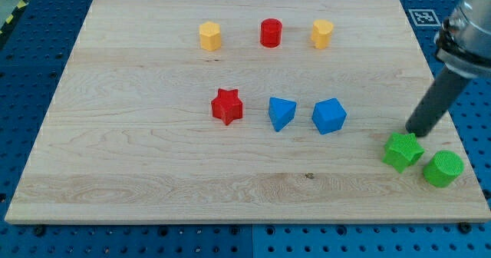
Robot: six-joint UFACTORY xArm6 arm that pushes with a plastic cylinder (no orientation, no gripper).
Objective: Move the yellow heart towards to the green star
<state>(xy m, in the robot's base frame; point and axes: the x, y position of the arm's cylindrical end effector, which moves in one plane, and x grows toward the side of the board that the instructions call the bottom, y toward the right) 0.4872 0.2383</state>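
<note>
The yellow heart (322, 34) sits near the view's top, right of centre. The green star (403, 150) lies near the view's bottom right corner of the board. My tip (413, 130) stands just above the green star, touching or almost touching its upper edge. The rod rises from there up to the view's right edge. The tip is far from the yellow heart, well below it and to its right.
A green cylinder (443, 168) sits right of the green star. A red cylinder (271, 33) and a yellow hexagon (210, 36) line up left of the heart. A red star (227, 106), a blue wedge-like block (281, 113) and a blue cube (329, 116) lie mid-board.
</note>
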